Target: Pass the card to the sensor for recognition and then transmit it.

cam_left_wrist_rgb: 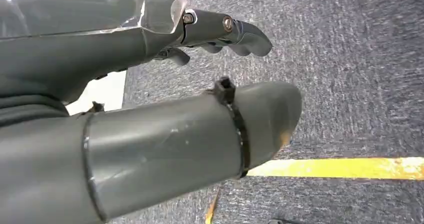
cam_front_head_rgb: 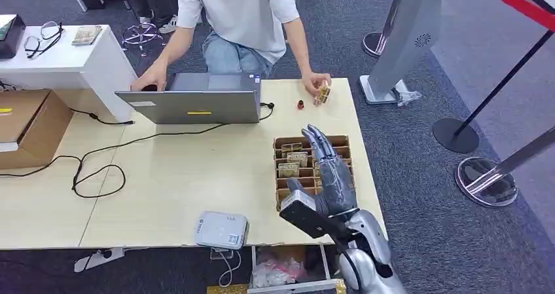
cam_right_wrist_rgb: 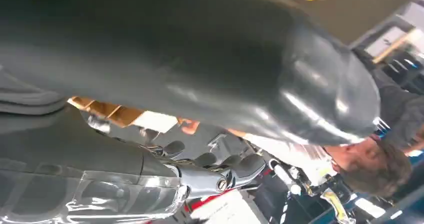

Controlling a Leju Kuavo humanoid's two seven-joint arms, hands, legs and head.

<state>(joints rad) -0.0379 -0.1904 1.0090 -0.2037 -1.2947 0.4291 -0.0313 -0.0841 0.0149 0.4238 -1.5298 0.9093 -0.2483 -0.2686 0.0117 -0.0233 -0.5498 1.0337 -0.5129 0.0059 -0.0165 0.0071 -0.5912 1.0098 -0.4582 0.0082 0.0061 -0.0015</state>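
Observation:
A cardboard card box (cam_front_head_rgb: pixel 342 141) with upright cards (cam_front_head_rgb: pixel 292 159) in its rows stands on the table's right side. My right hand (cam_front_head_rgb: pixel 330 175) hovers over it with straight fingers spread and nothing held; its thumb (cam_right_wrist_rgb: pixel 240 69) and dark fingers (cam_right_wrist_rgb: pixel 235 168) loom close in the right wrist view. The white sensor box (cam_front_head_rgb: pixel 221 229) sits at the table's near edge, left of that hand. Across the table a person pinches a card (cam_front_head_rgb: pixel 321 95). My left hand (cam_left_wrist_rgb: pixel 100 49) hangs over grey carpet, fingers loosely bent, empty.
A grey laptop (cam_front_head_rgb: pixel 196 101) stands at the far side with the person behind it, and a black cable (cam_front_head_rgb: pixel 98 173) loops over the table's left. A small red item (cam_front_head_rgb: pixel 300 104) lies near the person's hand. A cardboard carton (cam_front_head_rgb: pixel 29 125) is at left; barrier posts (cam_front_head_rgb: pixel 487 179) stand to the right.

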